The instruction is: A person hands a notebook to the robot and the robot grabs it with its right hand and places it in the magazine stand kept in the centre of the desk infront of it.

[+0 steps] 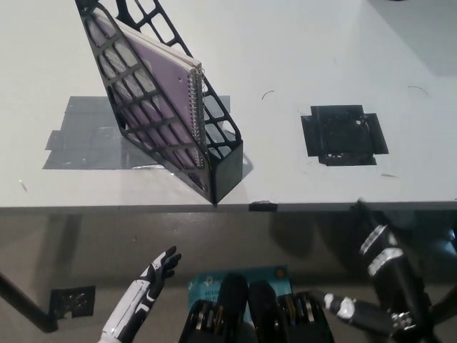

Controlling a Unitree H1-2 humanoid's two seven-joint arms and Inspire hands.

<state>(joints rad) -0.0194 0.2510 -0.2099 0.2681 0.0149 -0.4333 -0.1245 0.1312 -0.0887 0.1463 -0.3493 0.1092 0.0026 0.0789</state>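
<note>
Notebook [153,89] upright inside magazine stand [221,168], no legible writing; both robot hands empty, fingers spread.

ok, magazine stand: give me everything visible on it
The magazine stand is black, apparently plastic, with lattice cut-out sides and a solid low front wall. It stands on the white desk, partly over a grey tape patch, near the desk's front edge. A purple spiral-bound notebook sits inside, leaning, coil toward the front. Neither hand touches it.

Magazine stand [143,107]: black plastic lattice, semi-gloss. Notebook [161,93]: purple cover, metal spiral (wire binding). Desk [300,64]: white, matt, smooth.
</note>
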